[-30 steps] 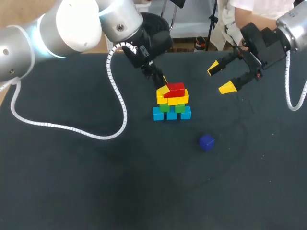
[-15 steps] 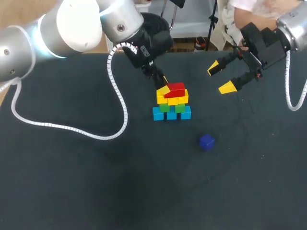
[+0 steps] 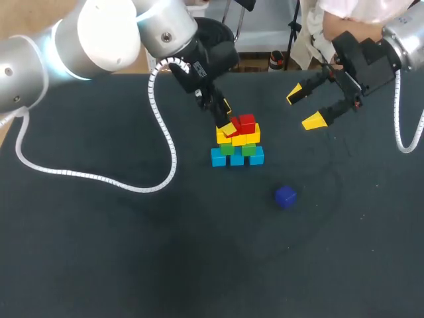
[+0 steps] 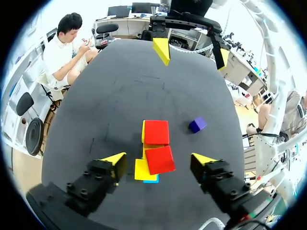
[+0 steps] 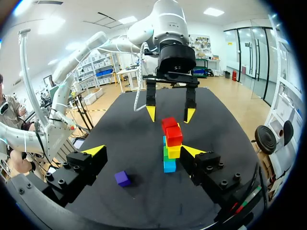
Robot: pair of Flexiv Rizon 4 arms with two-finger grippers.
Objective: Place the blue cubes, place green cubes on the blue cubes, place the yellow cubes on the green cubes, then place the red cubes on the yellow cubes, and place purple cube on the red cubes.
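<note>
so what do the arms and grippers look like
Both arms are thick silver tubes with rounded joints. The left arm has a white segment and a glowing light-blue ring. A white coiled cable hangs from it, and another from the right arm. The left gripper and right gripper are black and blocky, each with two black fingers ending in bright yellow wedge tips.

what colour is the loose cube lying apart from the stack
The loose cube is purple, leaning blue; it shows best in the left wrist view.
</note>
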